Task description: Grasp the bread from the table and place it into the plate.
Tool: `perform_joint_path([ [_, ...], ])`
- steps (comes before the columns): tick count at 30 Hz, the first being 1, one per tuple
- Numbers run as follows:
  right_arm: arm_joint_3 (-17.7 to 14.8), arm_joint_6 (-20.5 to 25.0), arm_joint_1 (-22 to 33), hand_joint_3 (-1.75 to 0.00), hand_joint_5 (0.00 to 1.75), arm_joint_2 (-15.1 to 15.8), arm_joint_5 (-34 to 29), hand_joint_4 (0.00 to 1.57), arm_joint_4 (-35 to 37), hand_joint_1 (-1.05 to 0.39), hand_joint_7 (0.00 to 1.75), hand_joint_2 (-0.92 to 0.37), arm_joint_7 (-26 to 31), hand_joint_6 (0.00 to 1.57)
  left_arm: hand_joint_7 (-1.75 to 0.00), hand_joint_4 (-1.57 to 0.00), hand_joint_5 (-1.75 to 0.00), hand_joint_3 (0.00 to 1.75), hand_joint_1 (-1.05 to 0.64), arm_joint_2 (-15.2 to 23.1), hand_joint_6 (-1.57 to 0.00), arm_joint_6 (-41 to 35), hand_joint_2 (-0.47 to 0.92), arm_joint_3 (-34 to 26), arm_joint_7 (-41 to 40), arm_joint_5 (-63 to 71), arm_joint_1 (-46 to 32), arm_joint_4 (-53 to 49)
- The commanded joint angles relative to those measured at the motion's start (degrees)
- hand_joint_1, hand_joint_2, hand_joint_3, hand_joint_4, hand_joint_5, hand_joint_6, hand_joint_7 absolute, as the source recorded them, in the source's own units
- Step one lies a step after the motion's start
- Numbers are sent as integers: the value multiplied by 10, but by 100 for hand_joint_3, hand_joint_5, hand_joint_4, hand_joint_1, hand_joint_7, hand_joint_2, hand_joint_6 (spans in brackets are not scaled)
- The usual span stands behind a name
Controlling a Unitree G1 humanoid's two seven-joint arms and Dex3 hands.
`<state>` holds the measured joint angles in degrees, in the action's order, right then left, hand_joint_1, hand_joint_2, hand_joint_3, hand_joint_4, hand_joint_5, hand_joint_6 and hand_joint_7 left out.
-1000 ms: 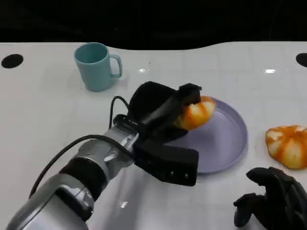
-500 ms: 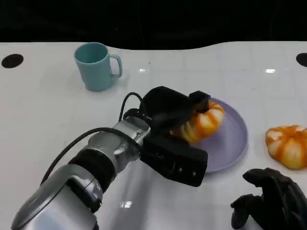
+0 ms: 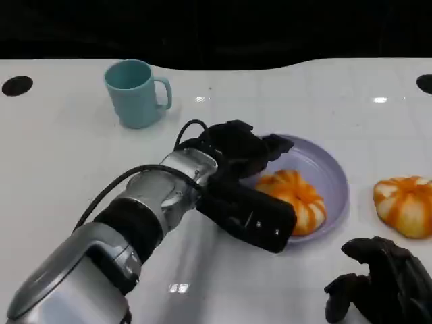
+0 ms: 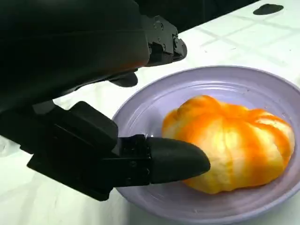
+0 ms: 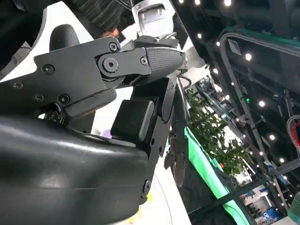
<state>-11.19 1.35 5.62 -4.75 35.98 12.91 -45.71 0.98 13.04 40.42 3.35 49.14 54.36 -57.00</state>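
Bread [image 3: 295, 200] lies in the purple plate [image 3: 331, 177], toward its near side, resting free. My left robot hand [image 3: 244, 150] is over the plate's far-left rim, fingers spread, holding nothing; one fingertip [image 4: 178, 159] just beside the bread. Right robot hand [image 3: 381, 283] in the air near tabletop [image 3: 61, 155] edge, fingers curled in, empty. 2nd bread [image 3: 403, 204] on tabletop right of plate. Teal mug [image 3: 135, 92] far left.
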Motion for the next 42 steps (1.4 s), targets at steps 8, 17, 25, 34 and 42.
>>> perform_joint_path([
  [8,-8,5,1,-35,60,10,9,157,0,-59,27,-92,-1,157,0,0,-68,67,-105,88,0,62,92,-51,-23,-55,-80,127],
  [17,-10,-2,-2,-36,58,11,10,157,8,-58,23,-92,-12,157,-69,-8,-119,46,-97,94,-7,262,92,-175,-22,-269,-190,136],
  [25,-11,2,2,-35,59,11,10,157,0,-58,25,-92,-4,157,-90,-64,-119,34,-86,60,-43,322,92,-251,98,-462,-278,156],
  [34,-12,6,6,-34,59,11,13,157,-6,-58,25,-92,-4,157,-137,-73,-163,35,-92,50,-59,236,92,-303,209,-610,-404,295],
  [42,-10,17,12,-34,61,10,13,157,-20,-58,26,-92,7,157,-134,-89,-172,14,-97,24,-91,12,92,-353,297,-812,-516,447],
])
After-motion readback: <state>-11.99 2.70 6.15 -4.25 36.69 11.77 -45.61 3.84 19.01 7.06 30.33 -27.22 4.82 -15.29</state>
